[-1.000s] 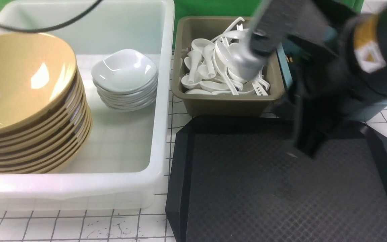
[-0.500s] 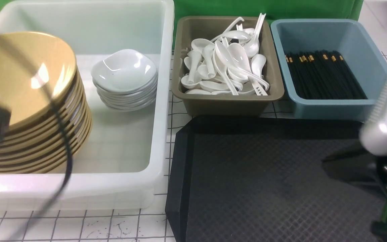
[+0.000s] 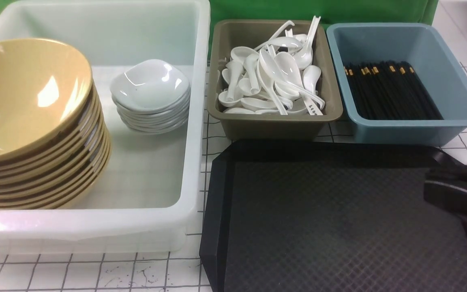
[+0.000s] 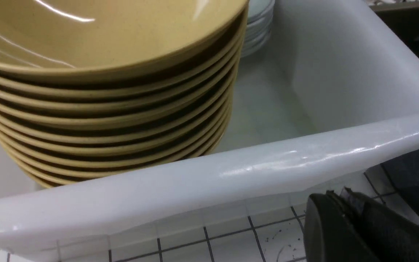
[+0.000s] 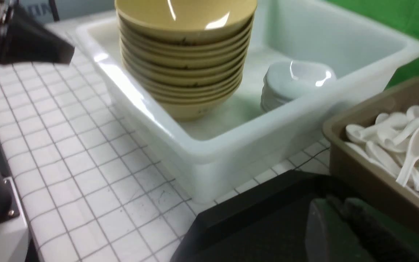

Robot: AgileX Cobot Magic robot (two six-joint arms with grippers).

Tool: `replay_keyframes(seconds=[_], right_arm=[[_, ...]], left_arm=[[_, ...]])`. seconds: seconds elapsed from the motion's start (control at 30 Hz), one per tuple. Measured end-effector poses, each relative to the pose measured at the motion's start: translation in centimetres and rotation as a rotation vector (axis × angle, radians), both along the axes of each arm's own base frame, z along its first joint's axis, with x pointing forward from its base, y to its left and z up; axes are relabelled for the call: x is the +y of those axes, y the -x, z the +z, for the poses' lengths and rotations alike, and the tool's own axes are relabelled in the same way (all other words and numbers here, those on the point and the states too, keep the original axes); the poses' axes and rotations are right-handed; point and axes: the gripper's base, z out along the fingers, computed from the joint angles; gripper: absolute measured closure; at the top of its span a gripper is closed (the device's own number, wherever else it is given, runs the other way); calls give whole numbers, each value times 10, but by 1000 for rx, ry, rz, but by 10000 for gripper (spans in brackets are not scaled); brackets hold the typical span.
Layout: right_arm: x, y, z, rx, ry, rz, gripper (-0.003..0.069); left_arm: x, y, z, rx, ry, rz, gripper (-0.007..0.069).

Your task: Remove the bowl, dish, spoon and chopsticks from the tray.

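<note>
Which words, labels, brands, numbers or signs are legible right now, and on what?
"NO": partial lettering on the grey panel behind the white tub, right wrist view; blurred and cut off, so the full word and even these letters are uncertain.
Small dark marks on a spoon handle in the brown bin: too small to read.
Dark marks on the stacked yellow bowls: too blurred to read.

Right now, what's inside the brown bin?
White spoons are heaped in the bin, some handles poking above its rim. The heap covers most of the bottom, so I can't see what's underneath.
</note>
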Motion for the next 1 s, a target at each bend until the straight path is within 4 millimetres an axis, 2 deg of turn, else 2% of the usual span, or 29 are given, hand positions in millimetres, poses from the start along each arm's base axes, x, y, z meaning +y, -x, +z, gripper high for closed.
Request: replay_keyframes(seconds=[0.23,0.7,0.9,1.0], right_arm=[[0,0,0,2,-3,0,560],[-1,-3,-1,-35,11,-20,551],[-13,-1,-16,-92,15,-91,549],[-30,2,-31,-120,-47,-214,592]], left_arm=[[1,8,-10,-25,1,0,637],[1,8,-11,-24,0,0,637],[1,8,-11,-24,0,0,637],[1,8,-10,-25,0,0,638]])
